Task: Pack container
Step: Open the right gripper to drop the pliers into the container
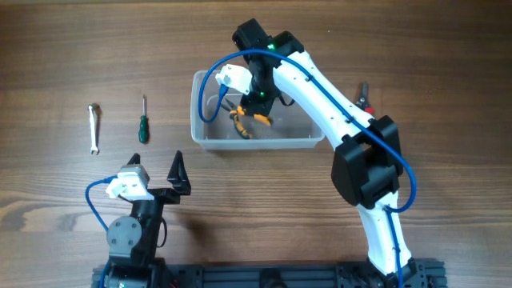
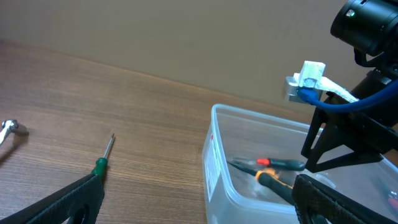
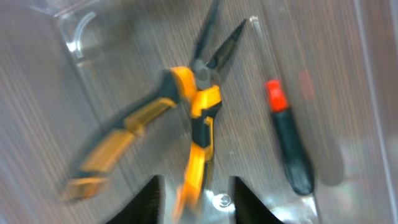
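The clear plastic container (image 1: 256, 142) stands at mid-table; it also shows in the left wrist view (image 2: 214, 162) and the right wrist view (image 3: 367, 93). Yellow-and-black pliers (image 1: 240, 122) (image 2: 273, 182) (image 3: 199, 106) lie inside it, blurred in the right wrist view. Beside them lies a black screwdriver with a red band (image 2: 273, 163) (image 3: 289, 149). My right gripper (image 1: 256, 100) (image 3: 194, 199) is inside the container, open, with its fingers above the pliers. My left gripper (image 1: 158, 172) (image 2: 199, 205) is open and empty, in front of the container to its left.
A green-handled screwdriver (image 1: 143, 120) (image 2: 99, 167) and a silver wrench (image 1: 94, 128) (image 2: 9, 129) lie on the table left of the container. A small red-and-black tool (image 1: 364, 96) lies to the right, behind my right arm.
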